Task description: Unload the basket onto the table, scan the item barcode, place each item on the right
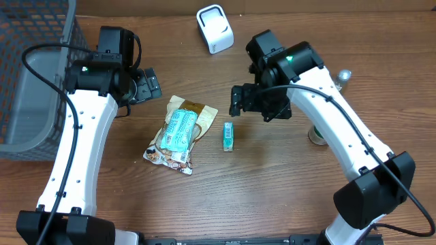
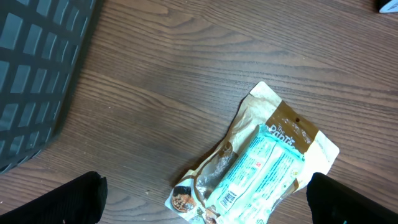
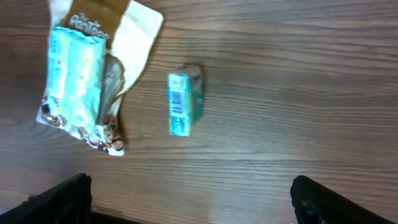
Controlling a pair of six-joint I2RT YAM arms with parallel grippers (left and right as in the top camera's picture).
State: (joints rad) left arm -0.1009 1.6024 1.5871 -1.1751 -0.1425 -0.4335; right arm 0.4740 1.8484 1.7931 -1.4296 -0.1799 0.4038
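Note:
A small teal box (image 1: 228,136) with a barcode on its side (image 3: 185,102) lies on the wooden table near the centre. To its left lies a brown-and-white snack pouch (image 1: 195,110) with a teal packet (image 1: 180,129) on top of it; a barcode shows on the packet (image 2: 261,168). A white scanner (image 1: 214,28) stands at the back. My left gripper (image 1: 146,85) hovers open up and left of the pouch, with nothing between its fingers (image 2: 202,208). My right gripper (image 1: 244,101) hangs open just up and right of the small box, holding nothing (image 3: 193,205).
A dark mesh basket (image 1: 34,75) fills the left edge of the table. At the right, partly behind my right arm, stand a small capped bottle (image 1: 344,76) and a round roll-like object (image 1: 317,135).

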